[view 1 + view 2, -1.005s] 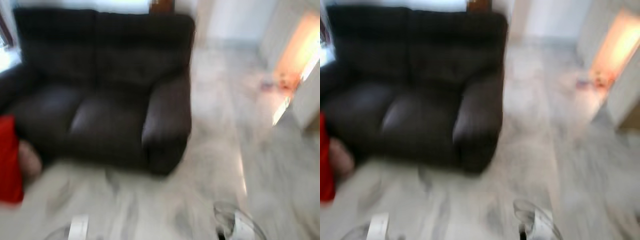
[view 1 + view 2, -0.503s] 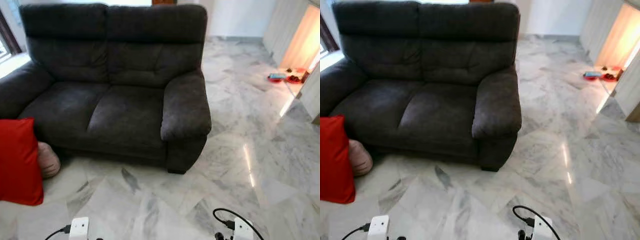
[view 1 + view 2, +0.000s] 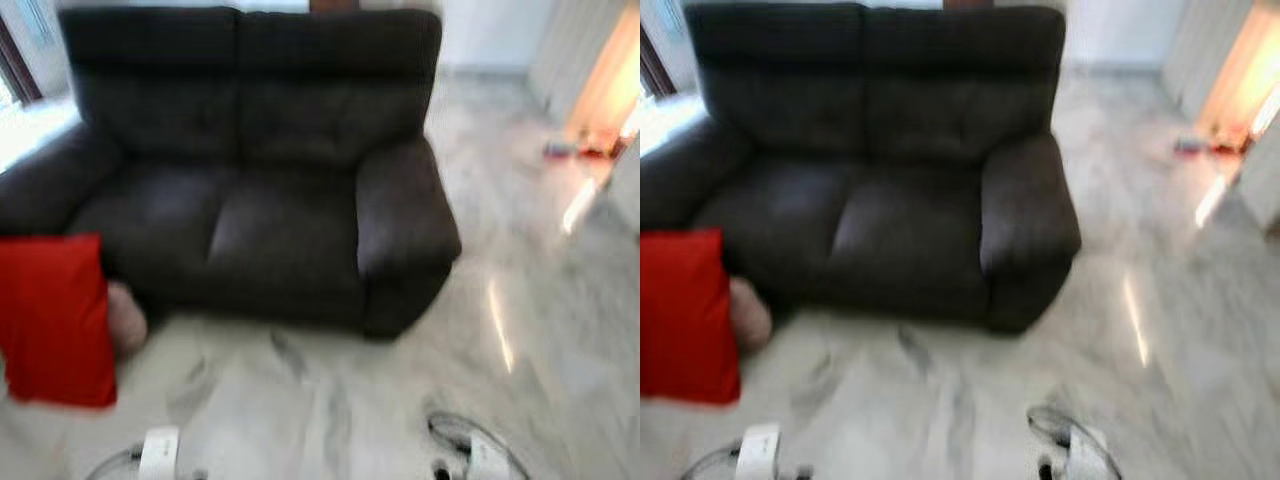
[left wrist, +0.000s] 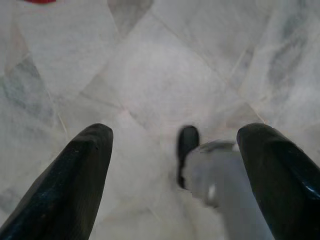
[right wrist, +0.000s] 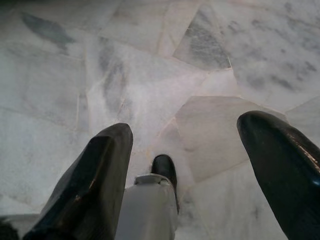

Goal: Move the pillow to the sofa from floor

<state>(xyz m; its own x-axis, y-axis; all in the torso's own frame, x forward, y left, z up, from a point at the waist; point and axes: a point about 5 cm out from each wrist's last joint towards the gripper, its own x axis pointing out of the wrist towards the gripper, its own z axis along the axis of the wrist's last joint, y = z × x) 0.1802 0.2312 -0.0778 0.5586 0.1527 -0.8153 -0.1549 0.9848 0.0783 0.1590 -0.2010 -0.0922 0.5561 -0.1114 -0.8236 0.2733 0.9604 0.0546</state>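
The red pillow [image 3: 55,318] stands on the marble floor [image 3: 330,400], in front of the left end of the dark sofa [image 3: 260,170]. The left gripper [image 4: 172,150] and the right gripper [image 5: 185,150] both hang spread wide above the floor, holding nothing.

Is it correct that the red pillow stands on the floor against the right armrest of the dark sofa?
Not quite. The red pillow stands on the floor by the left armrest of the dark sofa, as the left eye view shows.
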